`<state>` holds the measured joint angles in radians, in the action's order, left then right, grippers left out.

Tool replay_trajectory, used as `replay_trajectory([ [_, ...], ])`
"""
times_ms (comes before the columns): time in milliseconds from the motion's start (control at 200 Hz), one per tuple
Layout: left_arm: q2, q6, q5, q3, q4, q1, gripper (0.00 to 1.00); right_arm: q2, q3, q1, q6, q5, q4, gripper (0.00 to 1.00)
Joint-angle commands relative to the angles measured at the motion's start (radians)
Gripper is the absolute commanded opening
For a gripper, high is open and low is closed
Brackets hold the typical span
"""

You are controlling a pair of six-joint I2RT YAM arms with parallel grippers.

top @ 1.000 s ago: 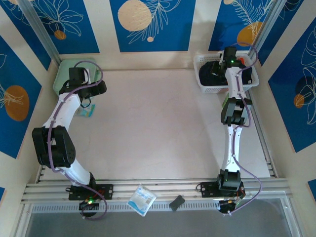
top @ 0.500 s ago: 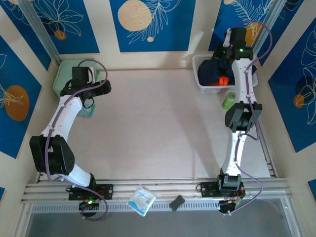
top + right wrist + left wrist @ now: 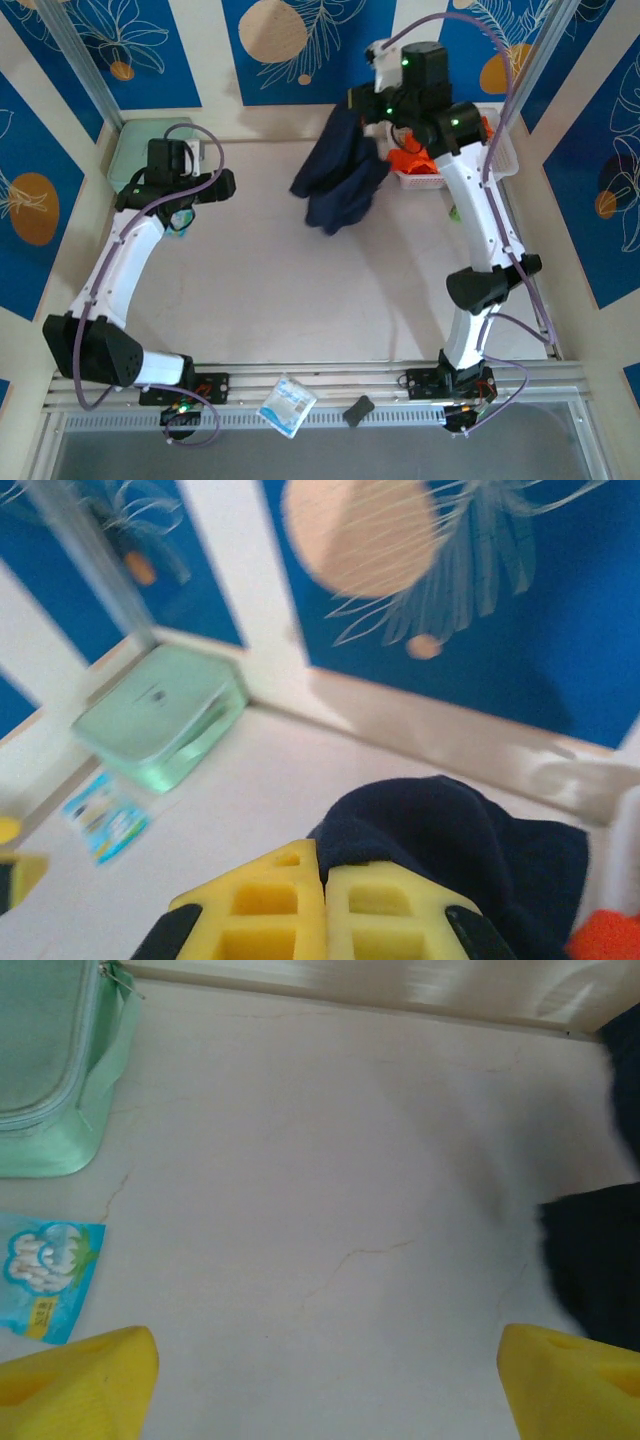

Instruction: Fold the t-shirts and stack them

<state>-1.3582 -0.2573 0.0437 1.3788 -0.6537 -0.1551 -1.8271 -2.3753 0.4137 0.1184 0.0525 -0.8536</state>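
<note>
The dark navy t-shirt hangs bunched in the air over the back of the table, held up by my right gripper, which is shut on its cloth. The yellow fingers press together with the navy fabric pinched at their tips. The bright orange t-shirt lies in the white basket at the back right, and shows at the right wrist view's corner. My left gripper hovers open above bare table at the back left, its yellow fingertips far apart. The navy shirt's edge shows at its right.
A pale green zipped case sits in the back left corner, also seen as the case. A small blue snack packet lies beside it. Another packet and a dark item rest on the front rail. A green object lies by the basket.
My right gripper lifted the navy t-shirt out of the basket and swung it left over the table, uncovering the orange shirt. My left arm rose a little.
</note>
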Motion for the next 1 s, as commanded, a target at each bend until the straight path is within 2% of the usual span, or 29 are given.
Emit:
replay_trajectory([
  [0, 0.062, -0.007, -0.042, 0.029, -0.069, -0.007, 0.88, 0.099, 0.128, 0.055, 0.025, 0.018, 0.081, 0.0],
  [80, 0.089, -0.007, -0.07, 0.03, -0.091, -0.007, 0.89, 0.156, 0.284, 0.093, 0.089, -0.019, 0.137, 0.0],
  [225, 0.109, -0.009, -0.101, 0.048, -0.144, -0.008, 0.89, 0.24, 0.598, 0.164, 0.2, 0.007, 0.225, 0.0],
  [450, 0.117, -0.047, -0.088, 0.03, -0.23, -0.02, 0.91, 0.369, 1.067, 0.192, 0.37, 0.163, 0.252, 0.0],
  [590, 0.108, -0.087, -0.067, -0.045, -0.216, -0.082, 0.93, 0.429, 1.243, 0.16, 0.432, 0.268, 0.21, 0.0],
  [635, 0.095, -0.1, -0.058, -0.075, -0.197, -0.109, 0.93, 0.441, 1.275, 0.147, 0.451, 0.287, 0.19, 0.16],
  [690, 0.065, -0.122, -0.044, -0.113, -0.168, -0.142, 0.94, 0.456, 1.311, 0.133, 0.467, 0.296, 0.178, 0.42],
  [745, 0.022, -0.145, -0.023, -0.144, -0.132, -0.173, 0.94, 0.473, 1.341, 0.126, 0.478, 0.303, 0.176, 0.58],
  [775, -0.006, -0.158, -0.015, -0.159, -0.108, -0.188, 0.93, 0.483, 1.357, 0.123, 0.483, 0.303, 0.178, 0.63],
  [860, -0.098, -0.21, -0.034, -0.181, -0.046, -0.214, 0.91, 0.511, 1.385, 0.117, 0.486, 0.295, 0.18, 0.7],
  [891, -0.13, -0.228, -0.048, -0.185, -0.023, -0.216, 0.89, 0.519, 1.389, 0.116, 0.486, 0.292, 0.179, 0.8],
  [991, -0.234, -0.278, -0.117, -0.174, 0.062, -0.212, 0.85, 0.542, 1.389, 0.114, 0.481, 0.284, 0.155, 0.81],
])
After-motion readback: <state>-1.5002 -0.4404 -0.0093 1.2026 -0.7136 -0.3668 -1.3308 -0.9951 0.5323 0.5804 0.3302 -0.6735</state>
